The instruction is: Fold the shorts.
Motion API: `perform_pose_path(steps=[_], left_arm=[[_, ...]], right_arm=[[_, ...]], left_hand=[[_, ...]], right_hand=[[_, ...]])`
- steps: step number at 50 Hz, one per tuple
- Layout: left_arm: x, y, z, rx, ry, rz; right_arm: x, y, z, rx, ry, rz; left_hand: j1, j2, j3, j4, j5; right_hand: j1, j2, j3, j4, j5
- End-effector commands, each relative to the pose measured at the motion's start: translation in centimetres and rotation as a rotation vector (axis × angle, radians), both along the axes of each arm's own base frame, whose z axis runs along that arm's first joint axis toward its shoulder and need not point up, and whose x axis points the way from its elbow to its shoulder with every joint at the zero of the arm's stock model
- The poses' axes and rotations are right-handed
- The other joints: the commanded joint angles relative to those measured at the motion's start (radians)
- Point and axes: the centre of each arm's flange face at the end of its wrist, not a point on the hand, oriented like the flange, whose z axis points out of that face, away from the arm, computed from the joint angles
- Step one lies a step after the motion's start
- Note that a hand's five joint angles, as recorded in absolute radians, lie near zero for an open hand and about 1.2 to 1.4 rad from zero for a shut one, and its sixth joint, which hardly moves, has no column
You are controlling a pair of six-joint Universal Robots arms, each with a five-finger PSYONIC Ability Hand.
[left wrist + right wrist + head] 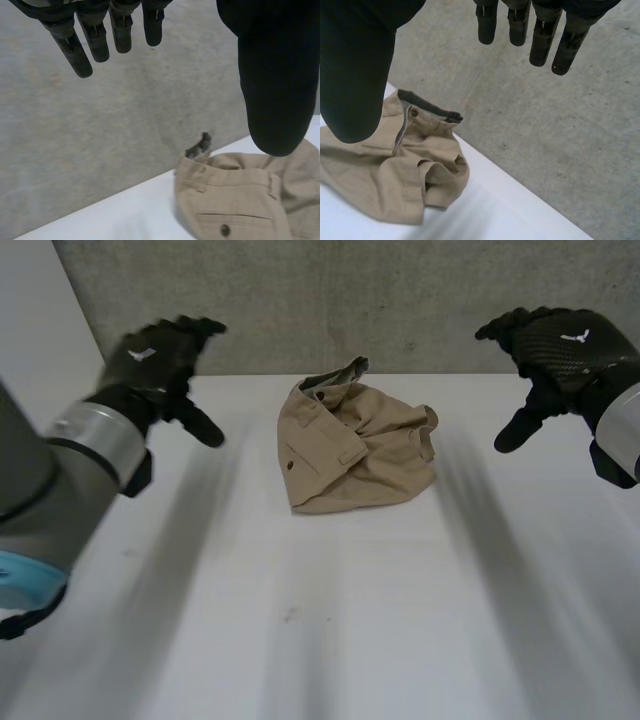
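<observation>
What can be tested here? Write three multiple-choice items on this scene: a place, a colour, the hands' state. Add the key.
1. Where on the table do the shorts lie?
A) at its far side, between the left hand and the right hand
B) under the left hand
C) over its near edge
2. What colour are the shorts?
A) blue
B) tan
C) red
3. How are the hands?
A) both shut on the shorts
B) left shut, right open
C) both open, holding nothing
Key: 1 A, the head view shows a hand to each side; 2 B, tan in every view; 3 C, both wrist views show straight fingers off the cloth.
</observation>
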Motion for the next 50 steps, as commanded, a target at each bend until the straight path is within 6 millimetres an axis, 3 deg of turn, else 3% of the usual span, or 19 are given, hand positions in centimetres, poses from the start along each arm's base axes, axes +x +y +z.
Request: perform_pose_path(steps=[1, 13, 22, 24, 29, 36, 40, 42, 47, 50], left_arm=[[-4.8, -1.8, -4.7, -0.051, -0.062, -0.158], [-10.3, -5.4, -13.5, -0.276, -0.431, -0.300], [-11.9, -6.3, -17.5, -0.396, -0.537, -0.408], [-12.1, -6.5, -17.6, -0.401, -0.537, -0.409], [-12.5, -7.3, -18.0, -0.415, -0.533, -0.403], [-12.4, -7.8, -19.0, -0.396, -0.541, -0.405], [-12.2, -8.2, -18.8, -0.391, -0.542, -0.397], [-12.0, -8.4, -18.4, -0.393, -0.544, -0.380], [-12.0, -8.2, -16.4, -0.410, -0.536, -0.332], [-11.6, -8.1, -12.4, -0.439, -0.503, -0.248]], right_arm=[[0.1, 0.0, -1.0, 0.002, 0.065, 0.012], [0.8, 0.2, -1.7, 0.009, 0.092, 0.036], [0.9, -0.2, -2.3, 0.026, 0.098, 0.037], [0.9, -0.3, -2.4, 0.028, 0.098, 0.036], [0.9, -0.4, -2.7, 0.038, 0.101, 0.036], [0.9, -0.6, -3.1, 0.048, 0.104, 0.036], [0.9, -0.6, -3.0, 0.047, 0.103, 0.035], [0.9, -0.6, -3.0, 0.047, 0.103, 0.035], [0.8, -0.7, -3.0, 0.046, 0.103, 0.032], [0.8, -0.7, -2.9, 0.044, 0.103, 0.030]], left_hand=[[0.038, 0.010, 0.029, 0.008, -0.009], [0.044, 0.016, 0.035, 0.014, -0.003], [0.138, 0.110, 0.129, 0.107, 0.091], [0.199, 0.172, 0.190, 0.169, 0.152], [0.592, 0.564, 0.583, 0.562, 0.545], [0.766, 0.738, 0.757, 0.736, 0.719], [1.223, 1.195, 1.214, 1.193, 1.176], [1.224, 1.196, 1.215, 1.194, 1.177], [1.224, 1.196, 1.215, 1.194, 1.177], [1.224, 1.196, 1.215, 1.194, 1.177]], right_hand=[[0.035, -0.009, -0.039, -0.057, -0.061], [0.035, -0.009, -0.039, -0.057, -0.061], [0.035, -0.009, -0.039, -0.057, -0.061], [0.035, -0.009, -0.039, -0.057, -0.061], [0.035, -0.009, -0.039, -0.057, -0.061], [0.035, -0.009, -0.039, -0.057, -0.061], [0.035, -0.009, -0.039, -0.057, -0.061], [0.035, -0.009, -0.039, -0.057, -0.061], [0.035, -0.009, -0.039, -0.057, -0.061], [0.035, -0.009, -0.039, -0.057, -0.061]])
